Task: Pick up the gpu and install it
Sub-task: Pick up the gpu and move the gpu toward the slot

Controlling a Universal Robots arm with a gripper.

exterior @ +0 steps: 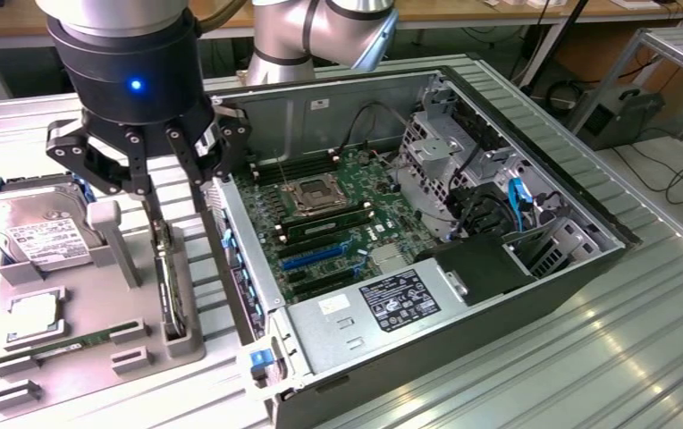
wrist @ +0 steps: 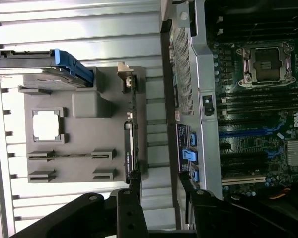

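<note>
Gray holder (wrist: 84, 146) keeps the gpu (wrist: 130, 146) upright along its edge near the case (wrist: 188, 64), gripper (wrist: 160, 184) above, jaws apart.

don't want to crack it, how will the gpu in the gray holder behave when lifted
Probably stiff and light: the gpu is a thin board standing on edge in the gray holder. Being so narrow, it could tip once clear of its slot, and may crack if levered.

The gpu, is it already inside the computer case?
No, the gpu stands on edge in the gray holder outside the computer case.
</note>
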